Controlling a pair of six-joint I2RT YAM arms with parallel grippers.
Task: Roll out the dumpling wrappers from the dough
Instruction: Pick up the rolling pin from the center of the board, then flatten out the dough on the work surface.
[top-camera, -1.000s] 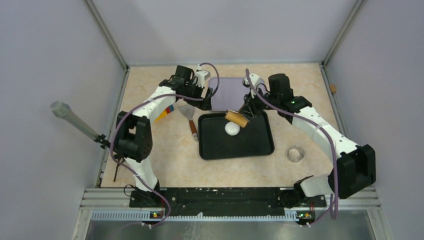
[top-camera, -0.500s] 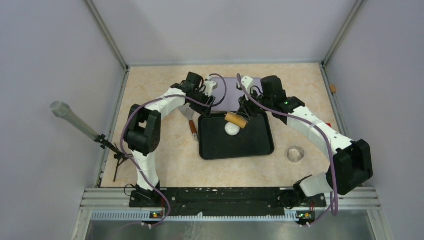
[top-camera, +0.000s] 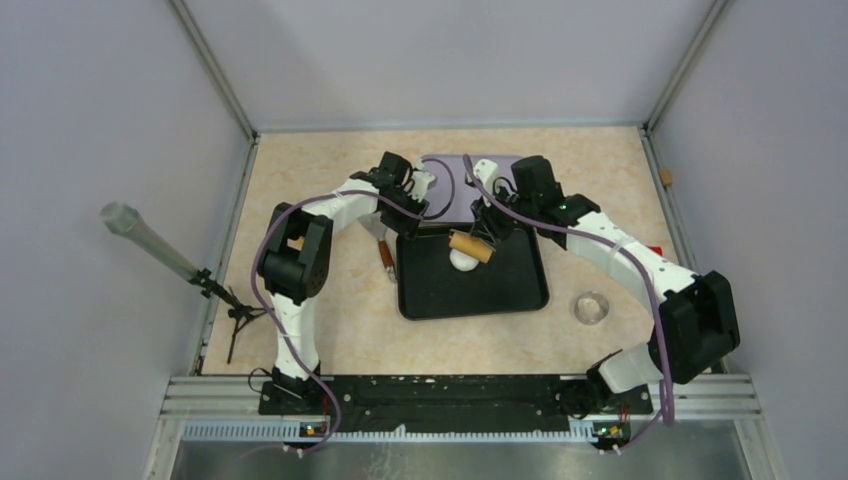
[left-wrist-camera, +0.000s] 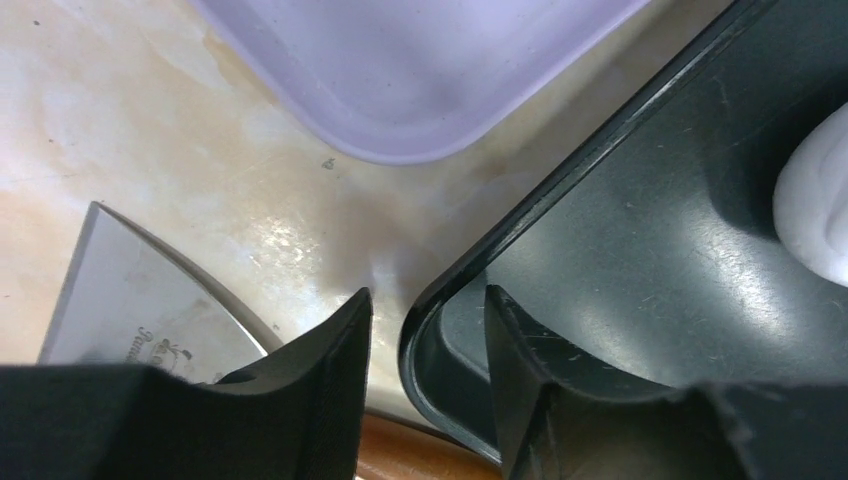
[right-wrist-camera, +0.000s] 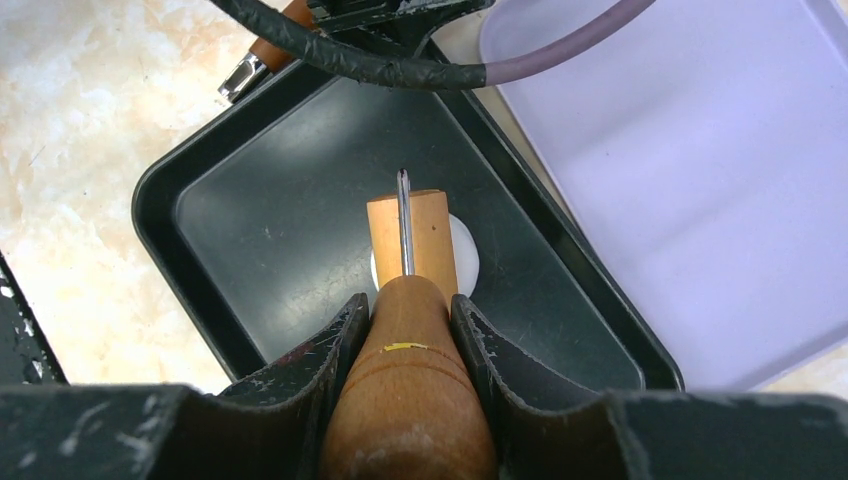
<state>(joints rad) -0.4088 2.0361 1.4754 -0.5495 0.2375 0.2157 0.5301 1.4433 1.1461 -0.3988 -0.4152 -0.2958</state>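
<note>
Two hands: right hand (right-wrist-camera: 408, 310) clenched on brown wooden rolling pin (right-wrist-camera: 430, 240) over white dough ball (right-wrist-camera: 464, 256); left hand (left-wrist-camera: 428, 300) unclenched astride corner of black rectangular tray (left-wrist-camera: 640, 270), likely to steady it.

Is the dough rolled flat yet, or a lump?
A lump: the dough is a small rounded mound in the black tray, not a thin sheet. The right gripper holds the roller over it.
</note>
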